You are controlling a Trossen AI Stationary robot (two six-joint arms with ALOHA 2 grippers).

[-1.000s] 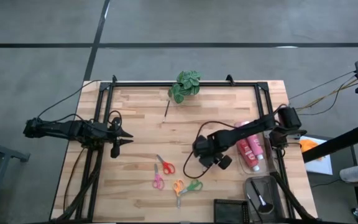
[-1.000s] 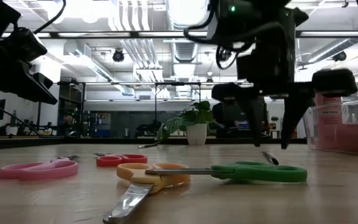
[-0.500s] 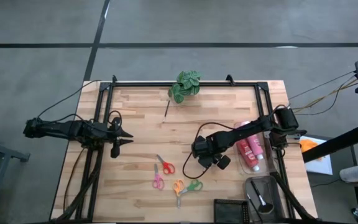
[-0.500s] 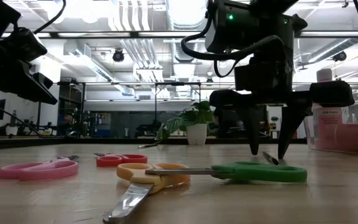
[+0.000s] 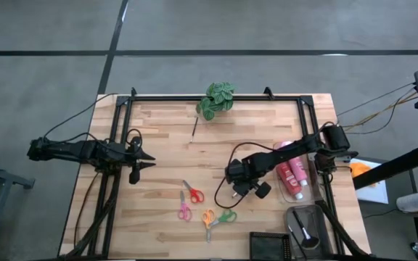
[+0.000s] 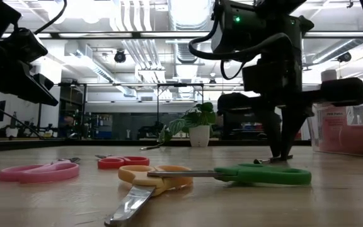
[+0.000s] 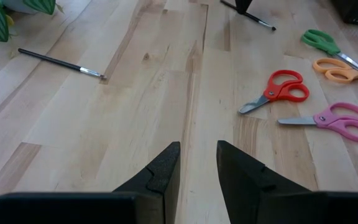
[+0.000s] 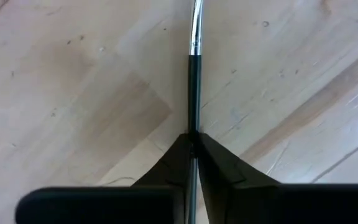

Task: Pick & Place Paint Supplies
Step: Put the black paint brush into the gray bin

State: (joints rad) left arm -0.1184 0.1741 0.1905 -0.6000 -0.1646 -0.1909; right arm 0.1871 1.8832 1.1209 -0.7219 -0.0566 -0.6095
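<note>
Right gripper (image 8: 192,144) was seen clenched on a thin dark-handled paintbrush with a silver ferrule (image 8: 192,74), its fingers having been spread wide a moment earlier. The brush was still lying flat on the pale wooden tabletop (image 8: 73,74), pinched between the fingertips, with green-handled scissors (image 6: 263,174) just beside them. Lifting was judged the next step. Left gripper (image 7: 197,163) was kept slightly parted, well apart.
</note>
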